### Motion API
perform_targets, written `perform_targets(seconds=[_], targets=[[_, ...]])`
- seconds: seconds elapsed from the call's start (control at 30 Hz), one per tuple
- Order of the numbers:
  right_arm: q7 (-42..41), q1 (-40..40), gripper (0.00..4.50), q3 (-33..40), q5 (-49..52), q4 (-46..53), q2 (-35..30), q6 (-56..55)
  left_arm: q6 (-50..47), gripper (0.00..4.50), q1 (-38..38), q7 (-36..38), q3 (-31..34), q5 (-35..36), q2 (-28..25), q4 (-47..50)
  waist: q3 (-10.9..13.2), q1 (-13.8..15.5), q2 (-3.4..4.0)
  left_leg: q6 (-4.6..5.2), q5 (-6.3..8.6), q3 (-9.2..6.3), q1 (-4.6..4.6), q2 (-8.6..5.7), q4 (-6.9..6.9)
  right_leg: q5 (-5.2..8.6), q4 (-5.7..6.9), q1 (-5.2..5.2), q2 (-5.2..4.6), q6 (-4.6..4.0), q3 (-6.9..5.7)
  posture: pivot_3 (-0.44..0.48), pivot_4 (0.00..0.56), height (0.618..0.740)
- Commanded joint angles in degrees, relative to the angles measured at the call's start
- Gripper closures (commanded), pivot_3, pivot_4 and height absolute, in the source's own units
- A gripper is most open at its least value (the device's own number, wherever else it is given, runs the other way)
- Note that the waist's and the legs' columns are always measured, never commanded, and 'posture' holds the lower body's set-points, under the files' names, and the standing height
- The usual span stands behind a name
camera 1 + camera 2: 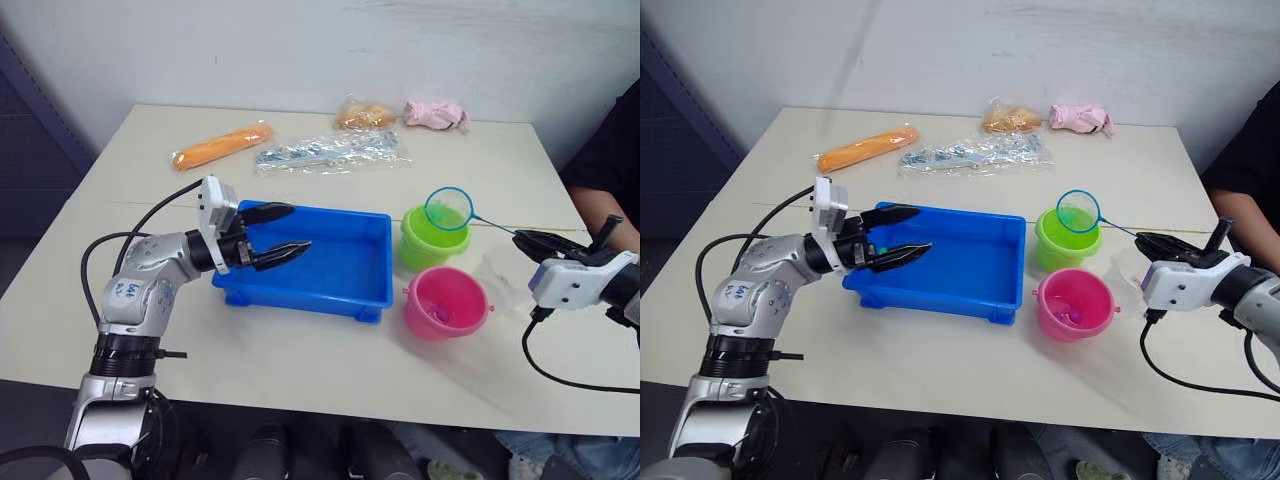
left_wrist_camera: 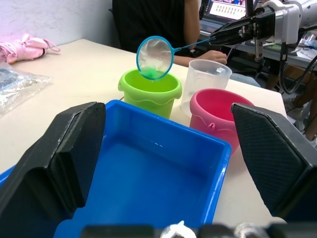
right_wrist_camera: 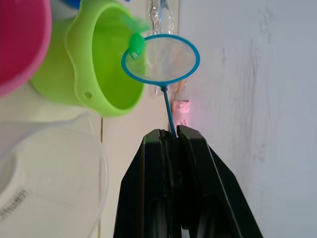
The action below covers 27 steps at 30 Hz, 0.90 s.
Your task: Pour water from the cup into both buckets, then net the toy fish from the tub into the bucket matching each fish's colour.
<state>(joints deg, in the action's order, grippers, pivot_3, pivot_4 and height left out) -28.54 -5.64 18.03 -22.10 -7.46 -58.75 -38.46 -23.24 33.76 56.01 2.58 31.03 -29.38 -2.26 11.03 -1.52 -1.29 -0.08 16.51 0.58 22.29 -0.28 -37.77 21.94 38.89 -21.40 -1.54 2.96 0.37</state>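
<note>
Net hoop sits over the green bucket, tilted, with a green toy fish at the hoop rim just above the bucket mouth (seen best from the right wrist). Net handle runs back to the right pincer, whose fingers are pressed together on the thin handle. Pink bucket stands just beside the green one, on the near side, with something small and pink inside it. Clear cup stands upright on the bench next to both buckets, on the robot's right of them.

Blue tub lies left of the buckets, close to the green bucket; I can't make out any fish in it. Left pincer hangs over the tub's left end, fingers well apart, gripping nothing.

Far side of the bench: an orange roll-shaped packet, a clear bag of bluish bits, a bag of something tan and a pink bundle (all well away from the tub). A person in dark clothing sits at the right edge, forearm on the bench
</note>
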Motion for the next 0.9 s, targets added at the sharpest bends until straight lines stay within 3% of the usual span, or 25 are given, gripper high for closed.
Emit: perform_targets(seconds=[0.03,0.2,0.37,0.5,0.6,0.73,0.9], targets=[[5.8,0.2,4.5,1.3,-4.5,-0.9,-2.1,-2.8,-0.3,0.14,1.9,0.0,0.0,-0.4,-0.5,1.7,0.0,0.0,0.0,-0.01,0.0,0.0,0.0,0.0,0.0,0.0,0.0,0.0,0.0,0.0,0.0,0.0,0.15,0.74],[11.9,1.0,4.5,2.2,-8.8,-3.1,-3.8,-3.4,-0.5,0.14,3.6,0.2,-0.8,-1.7,-1.2,1.0,0.0,-0.1,0.0,-0.06,-0.03,0.02,-0.02,0.0,0.0,0.0,0.04,0.0,0.02,0.0,0.03,0.0,0.15,0.74],[8.2,-0.1,4.5,1.7,5.0,-0.5,-0.9,0.3,0.5,0.14,2.4,1.7,0.5,-2.0,-3.0,0.6,0.0,-0.3,0.0,-0.07,-0.04,0.03,-0.02,0.0,0.0,0.0,0.06,-0.01,0.04,0.0,0.04,0.0,0.15,0.74],[-6.4,-0.9,4.5,-2.4,31.8,7.4,3.6,16.4,2.4,0.14,-0.7,4.6,4.8,0.7,-4.9,0.5,0.0,-0.4,0.0,-0.12,-0.07,0.03,-0.1,0.04,0.02,0.0,0.11,0.04,0.07,0.0,0.03,0.0,0.15,0.74],[-12.0,-3.2,4.5,-3.9,44.8,14.2,5.4,30.5,3.5,0.14,-3.2,4.9,9.4,2.2,-6.4,-0.3,0.0,-0.4,0.02,-0.12,-0.07,0.0,-0.12,0.08,0.01,0.0,0.16,0.05,0.07,0.0,0.02,0.0,0.15,0.74],[-15.3,-7.8,4.5,-7.7,52.6,20.1,5.4,45.9,4.0,0.14,-7.1,4.1,14.6,2.8,-9.1,0.0,0.0,-0.1,0.03,0.26,0.13,-0.1,-0.1,0.08,-0.05,0.0,0.13,0.06,0.01,0.0,-0.03,0.0,0.15,0.74],[-17.5,-16.2,4.5,-17.7,53.4,24.5,7.7,60.5,4.8,0.14,-14.4,4.2,22.9,2.3,-15.6,-1.1,0.0,-0.5,0.02,0.32,0.18,-0.15,-0.06,0.08,0.01,0.0,0.03,0.01,-0.02,-0.01,-0.06,0.0,0.15,0.74]])
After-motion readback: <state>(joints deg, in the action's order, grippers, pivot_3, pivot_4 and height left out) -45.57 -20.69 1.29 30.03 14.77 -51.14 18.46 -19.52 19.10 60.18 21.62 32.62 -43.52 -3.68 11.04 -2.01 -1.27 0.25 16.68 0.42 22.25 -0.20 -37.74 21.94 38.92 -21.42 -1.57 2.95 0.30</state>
